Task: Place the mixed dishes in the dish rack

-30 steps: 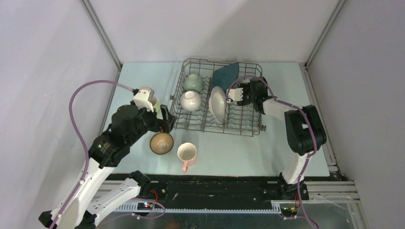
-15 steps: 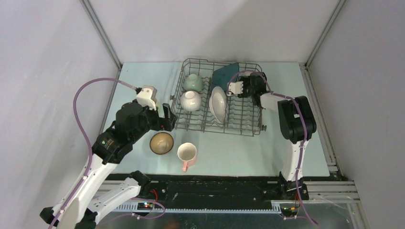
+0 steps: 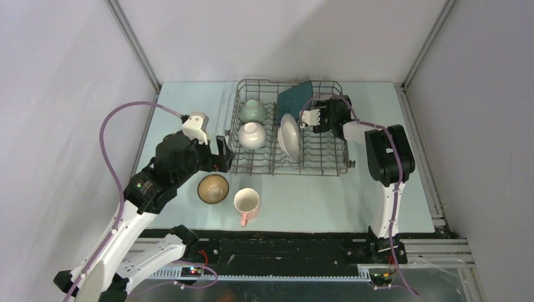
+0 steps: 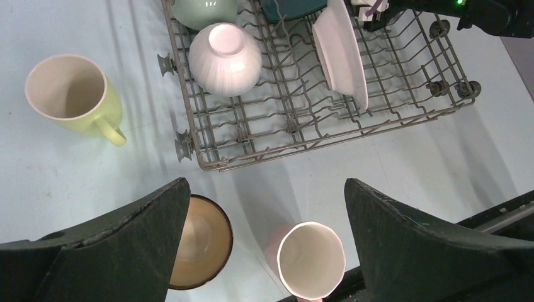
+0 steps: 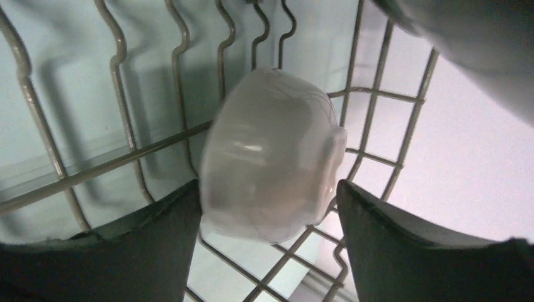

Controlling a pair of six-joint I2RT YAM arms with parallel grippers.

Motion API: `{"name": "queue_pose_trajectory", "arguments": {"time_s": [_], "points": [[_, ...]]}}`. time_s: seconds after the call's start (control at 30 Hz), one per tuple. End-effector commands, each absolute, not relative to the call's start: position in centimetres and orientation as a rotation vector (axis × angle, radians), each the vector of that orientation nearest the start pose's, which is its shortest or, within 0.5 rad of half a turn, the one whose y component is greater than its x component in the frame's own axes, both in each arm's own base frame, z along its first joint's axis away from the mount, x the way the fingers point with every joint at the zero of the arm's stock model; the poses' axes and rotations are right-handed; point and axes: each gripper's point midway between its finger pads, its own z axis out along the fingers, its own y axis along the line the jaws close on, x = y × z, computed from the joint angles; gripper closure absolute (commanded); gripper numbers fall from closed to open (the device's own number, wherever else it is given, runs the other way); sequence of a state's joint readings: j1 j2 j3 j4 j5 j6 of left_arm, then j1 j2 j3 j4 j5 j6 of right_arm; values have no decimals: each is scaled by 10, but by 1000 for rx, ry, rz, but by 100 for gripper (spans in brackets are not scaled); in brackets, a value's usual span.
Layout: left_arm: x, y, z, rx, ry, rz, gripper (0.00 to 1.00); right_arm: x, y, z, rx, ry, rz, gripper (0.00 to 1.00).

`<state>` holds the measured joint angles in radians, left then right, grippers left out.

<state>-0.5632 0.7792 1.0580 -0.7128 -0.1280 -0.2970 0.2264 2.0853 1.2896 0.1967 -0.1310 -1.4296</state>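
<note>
1. The large grey wire dish rack (image 3: 302,171) stands on the pale blue-green desk (image 3: 378,189), on the 12 o'clock side in front of both arms.
2. In its 10 o'clock corner sits a pale green bowl (image 3: 252,111). Just at 6 o'clock of it, a ribbed white bowl (image 3: 250,134) lies upside down on the wires.
3. A white round plate (image 3: 288,137) stands on its edge between the tines near the middle of the rack and leans a little. A dark teal angular plate (image 3: 295,97) stands at 12 o'clock of it, against the far rim.
4. The right claw (image 5: 271,189) is over the rack, close at 3 o'clock of the white round plate, with the dark teal angular plate at its 11 o'clock. These two plates are the nearest things to it.
5. The right claw is opening and holds nothing; a small glossy white bowl (image 5: 267,151) sits in the rack between its fingers. The bowl fills the gap, with one side near each finger, and the rack wires show behind it.
6. The left claw (image 4: 266,185) is wide and holds nothing. It hangs above the desk at the 7 o'clock corner of the rack.
7. A brown bowl (image 3: 213,188) stands upright on the desk at 6 o'clock of the left claw, partly covered by one finger in the wrist view. A pink mug (image 3: 246,203) stands upright at 4 o'clock of this bowl, a little apart.
8. A pale yellow-green mug (image 4: 69,91) stands upright on the desk near the 9 o'clock side of the rack. From above, the left arm hides it.
</note>
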Motion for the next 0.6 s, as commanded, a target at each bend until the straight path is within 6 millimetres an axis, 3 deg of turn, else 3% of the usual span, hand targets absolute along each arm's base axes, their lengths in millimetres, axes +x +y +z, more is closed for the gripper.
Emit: {"name": "queue_pose_trajectory", "arguments": {"time_s": [0.0,0.07,0.2,0.3,0.4,0.57], "points": [[229,-132,288,170,1993,-440,0,562,115,93,-1661,1410,-523,9],[228,-132,289,171,1992,-441,0,558,118,98,-1660,1407,-491,2],[224,-131,289,187,2013,-440,0,545,122,101,-1697,1416,-441,0],[220,-132,291,194,2018,-456,0,533,127,116,-1684,1400,-421,0],[215,-134,292,209,2034,-472,0,509,134,124,-1703,1406,-365,0],[210,-126,276,196,2122,-421,0,467,149,126,-1764,1439,-287,0]]}}
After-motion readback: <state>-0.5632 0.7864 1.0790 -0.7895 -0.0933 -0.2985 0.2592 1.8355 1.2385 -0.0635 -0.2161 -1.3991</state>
